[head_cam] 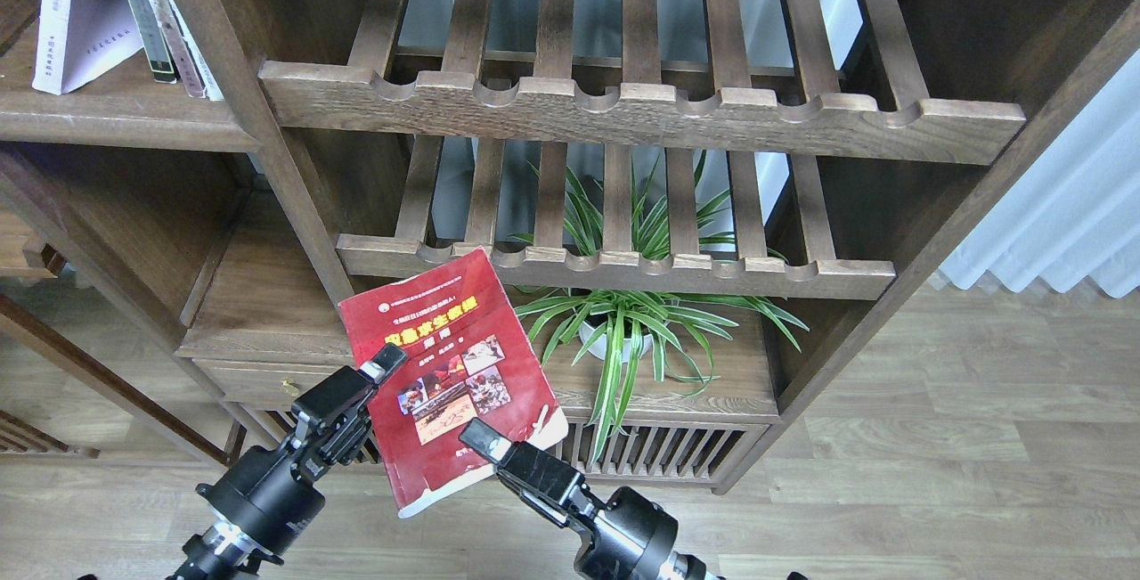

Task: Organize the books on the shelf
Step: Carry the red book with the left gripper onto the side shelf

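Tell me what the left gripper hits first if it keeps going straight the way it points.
The left gripper points up and right, and it already holds the red book. Beyond that, probably the lower slatted rack, though depth is unclear.

head view | from robot's head | faces forward and down | close to shelving unit (294,197) | single view

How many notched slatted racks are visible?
2: the upper rack across the top, the lower rack beneath it, above the potted plant. More may lie above the frame.
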You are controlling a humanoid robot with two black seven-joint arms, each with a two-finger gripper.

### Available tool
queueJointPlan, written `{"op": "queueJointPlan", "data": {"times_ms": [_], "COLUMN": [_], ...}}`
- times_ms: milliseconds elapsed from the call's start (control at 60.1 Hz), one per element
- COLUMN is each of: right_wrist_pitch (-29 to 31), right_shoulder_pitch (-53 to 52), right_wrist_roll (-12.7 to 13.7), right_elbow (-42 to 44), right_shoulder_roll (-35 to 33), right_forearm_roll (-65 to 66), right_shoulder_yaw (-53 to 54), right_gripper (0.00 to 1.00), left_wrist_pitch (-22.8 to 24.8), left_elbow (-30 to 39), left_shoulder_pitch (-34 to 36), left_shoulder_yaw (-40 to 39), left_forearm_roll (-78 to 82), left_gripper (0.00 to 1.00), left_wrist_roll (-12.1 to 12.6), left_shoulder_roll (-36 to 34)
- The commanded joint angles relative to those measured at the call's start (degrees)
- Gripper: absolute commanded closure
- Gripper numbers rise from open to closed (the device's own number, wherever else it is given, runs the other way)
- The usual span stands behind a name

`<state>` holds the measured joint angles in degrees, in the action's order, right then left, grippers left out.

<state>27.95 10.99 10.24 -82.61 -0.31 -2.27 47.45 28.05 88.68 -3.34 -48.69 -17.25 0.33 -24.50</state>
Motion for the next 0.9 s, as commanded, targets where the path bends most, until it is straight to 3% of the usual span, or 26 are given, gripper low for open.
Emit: {"op": "queueJointPlan", "data": {"times_ms": [0, 50, 67, 83, 383, 549, 882], "right_wrist_pitch": [0.1, 0.1, 0.1, 0.1, 0.1, 0.1, 0.1], "right_shoulder_pitch": [0.0, -0.4, -0.6, -0.6, -0.6, -0.4, -0.5], "right_wrist_roll": [0.0, 0.0, 0.0, 0.0, -0.1, 0.0, 0.0], "right_elbow": [-0.1, -0.1, -0.1, 0.0, 1.6, 2.8, 5.6], "right_shoulder_roll": [0.1, 0.1, 0.0, 0.0, -0.7, -0.7, 0.0], "right_forearm_roll": [0.0, 0.2, 1.6, 1.9, 2.1, 2.2, 2.4], "right_shoulder_yaw": [0.5, 0.5, 0.5, 0.7, 2.2, 2.3, 2.3], "right_gripper": [0.75, 0.48, 0.02, 0.0, 0.0, 0.0, 0.0], "left_wrist_pitch": [0.0, 0.0, 0.0, 0.0, 0.0, 0.0, 0.0], "left_elbow": [0.1, 0.2, 0.3, 0.4, 6.5, 9.8, 9.8], "left_shoulder_pitch": [0.0, 0.0, 0.1, 0.0, -2.7, -5.9, -7.2], "left_shoulder_yaw": [-0.2, -0.4, -0.4, -0.5, -8.3, -18.8, -41.9], "left_forearm_roll": [0.0, 0.0, 0.0, 0.0, 0.1, 0.4, 0.5], "left_gripper": [0.92, 0.92, 0.92, 0.92, 0.92, 0.92, 0.92], "left_wrist_roll": [0.0, 0.0, 0.1, 0.4, 0.6, 0.8, 2.1], "left_shoulder_roll": [-1.2, -1.4, -1.6, -1.9, -11.9, -19.3, -31.1]}}
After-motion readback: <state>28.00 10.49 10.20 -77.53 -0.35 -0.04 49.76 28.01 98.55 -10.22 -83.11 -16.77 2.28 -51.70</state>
